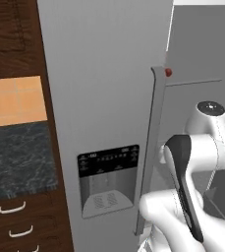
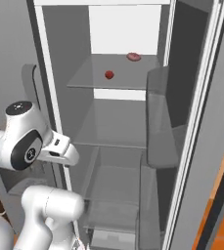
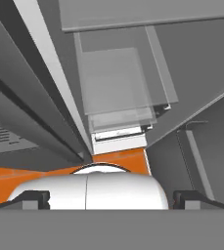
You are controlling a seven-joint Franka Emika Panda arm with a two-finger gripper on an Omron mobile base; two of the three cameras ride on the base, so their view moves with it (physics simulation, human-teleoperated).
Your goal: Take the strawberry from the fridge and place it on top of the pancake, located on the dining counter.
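Note:
The fridge stands with its right door swung open, grey shelves showing. The strawberry, a tiny dark-red fruit, rests on the upper glass shelf toward its front left. From the left side the strawberry peeks past the top of the closed door's long handle. My gripper hangs at about mid-height in front of the fridge, below the strawberry, pointing down at the lower drawers. Its fingertips stand wide apart, open, with nothing between them. The pancake and the dining counter are out of view.
A paler pink oblong item lies at the back right of the same shelf. The open door with its bins stands on the right. The left door carries a black dispenser panel. A dark-topped wall counter with drawers is at left.

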